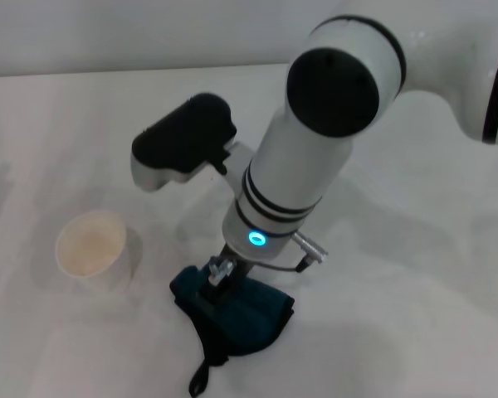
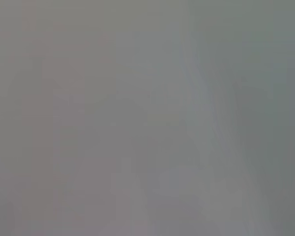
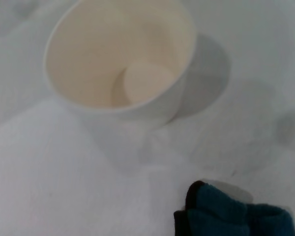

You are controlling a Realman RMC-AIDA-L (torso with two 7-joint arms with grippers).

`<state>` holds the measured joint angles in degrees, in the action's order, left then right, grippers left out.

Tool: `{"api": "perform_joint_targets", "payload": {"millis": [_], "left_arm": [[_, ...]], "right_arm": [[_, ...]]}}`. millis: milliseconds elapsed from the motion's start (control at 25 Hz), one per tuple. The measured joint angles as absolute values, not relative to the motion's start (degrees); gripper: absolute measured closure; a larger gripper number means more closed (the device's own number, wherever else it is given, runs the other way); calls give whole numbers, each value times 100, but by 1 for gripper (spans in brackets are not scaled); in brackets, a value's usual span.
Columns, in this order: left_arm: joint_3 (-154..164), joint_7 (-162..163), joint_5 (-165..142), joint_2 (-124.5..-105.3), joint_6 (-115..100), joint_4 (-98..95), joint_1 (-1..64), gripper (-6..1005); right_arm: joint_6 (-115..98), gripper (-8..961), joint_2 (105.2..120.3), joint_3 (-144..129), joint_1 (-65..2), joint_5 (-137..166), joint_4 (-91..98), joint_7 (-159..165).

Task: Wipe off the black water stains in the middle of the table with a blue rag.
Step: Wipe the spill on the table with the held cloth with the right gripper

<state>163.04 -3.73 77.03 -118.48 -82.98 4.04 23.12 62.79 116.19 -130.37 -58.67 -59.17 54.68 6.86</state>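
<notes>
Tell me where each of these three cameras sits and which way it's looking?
Head view: on the robot's head, looking forward and down at the table; the right arm reaches in, its right gripper down on the blue rag, beside a paper cup.
Left wrist view: on the left arm; only featureless grey shows, nothing of the robot.
Right wrist view: on the right arm, looking at the cup and a rag corner; no fingers show.
Head and right wrist views share cup and rag.

White right arm (image 1: 315,149), black bands, cyan light
</notes>
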Motion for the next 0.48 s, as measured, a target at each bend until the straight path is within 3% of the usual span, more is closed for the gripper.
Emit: {"api": "perform_joint_targets", "payload": {"millis": [480], "left_arm": [[16303,-373,7717,-11879,-8341,393,2249,152]], "right_arm": [[6522,861,11620,-13129,-6257,-5847,5409,789]]}}
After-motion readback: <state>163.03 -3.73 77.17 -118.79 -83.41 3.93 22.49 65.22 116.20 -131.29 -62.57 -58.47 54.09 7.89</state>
